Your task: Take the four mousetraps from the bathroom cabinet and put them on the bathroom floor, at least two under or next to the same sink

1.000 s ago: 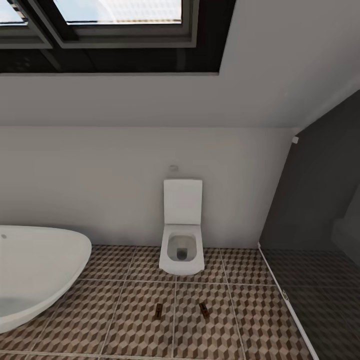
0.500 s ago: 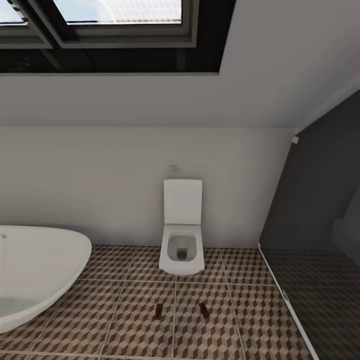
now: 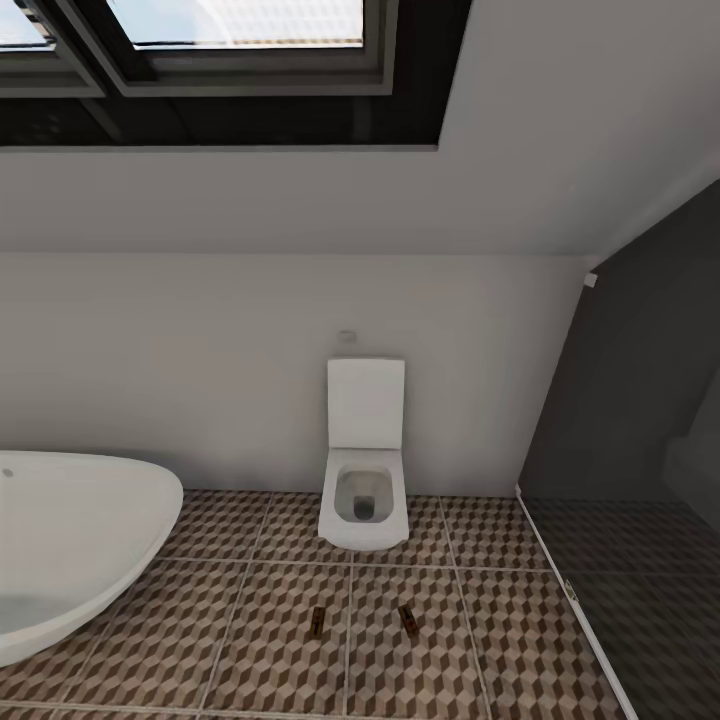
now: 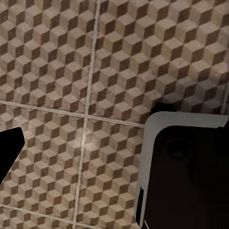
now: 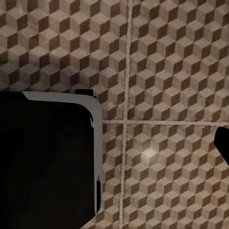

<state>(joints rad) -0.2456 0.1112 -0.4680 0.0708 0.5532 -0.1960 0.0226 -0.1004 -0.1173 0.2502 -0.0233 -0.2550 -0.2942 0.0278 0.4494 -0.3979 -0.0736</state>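
Hanging over the bathroom floor [image 4: 57, 62], each wrist camera catches a dark sliver of finger at the frame edge and a dark, pale-rimmed body of the robot; whether either gripper is open or closed I cannot tell, and nothing shows held. Beyond the arms, in the head view, two mousetraps [image 3: 317, 622] [image 3: 408, 619] lie flat on the patterned tiles [image 3: 270, 640], near each other but apart. Past them stands the white toilet [image 3: 364, 500] against the wall, the bathtub [image 3: 70, 545] off to the left, the dark shower floor [image 3: 650, 600] to the right.
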